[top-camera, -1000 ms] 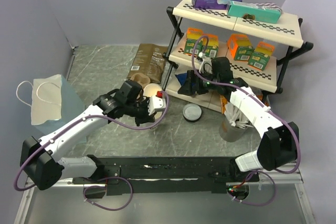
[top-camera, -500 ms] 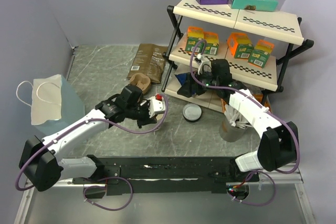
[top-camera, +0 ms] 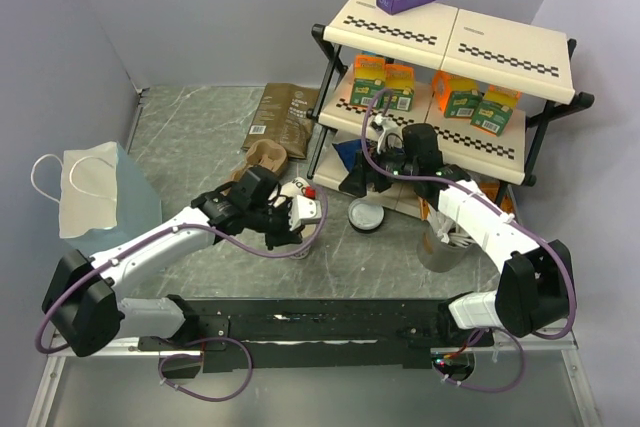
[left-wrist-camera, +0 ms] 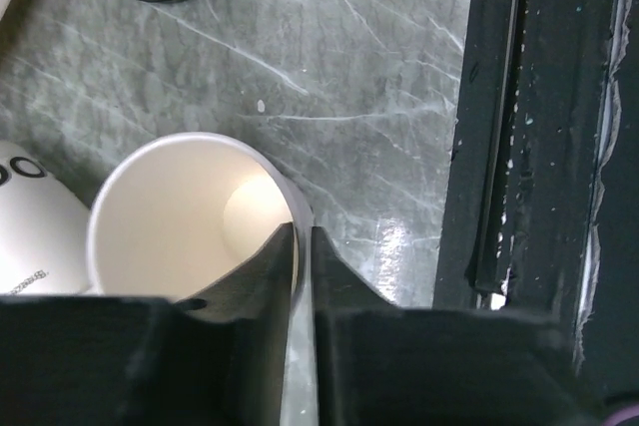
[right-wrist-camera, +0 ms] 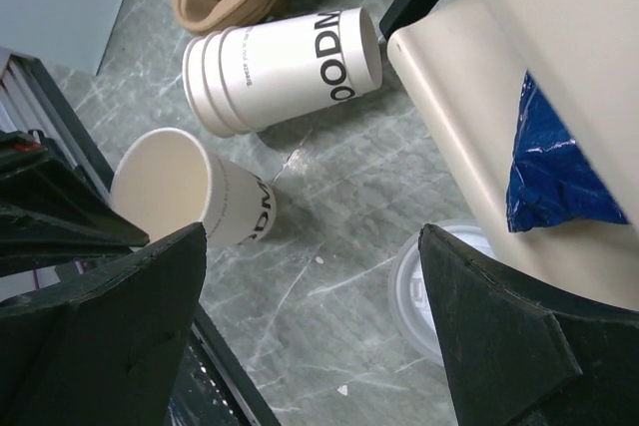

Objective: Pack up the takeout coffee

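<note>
Cup [left-wrist-camera: 180, 216] shifting: my left jaws, clamped on its rim, are bringing it from the cup stack down to the tabletop, right jaws gaping wide, so capping is likely nearing.

Soft, even light falls from overhead in the top view, leaving only faint shadows under the cream three-tier shelf rack [top-camera: 500, 47] and the arms. In the left wrist view a pale glare patch sits on the grey marbled tabletop [left-wrist-camera: 379, 77] beside the black metal rail [left-wrist-camera: 529, 147]. The white paper cup with a tan inside [left-wrist-camera: 170, 216] is sharp, while the left gripper [left-wrist-camera: 303, 238] is a dark, blurred mass. The right gripper [right-wrist-camera: 312, 236] likewise shows as unfocused black silhouettes at the lower corners.
</note>
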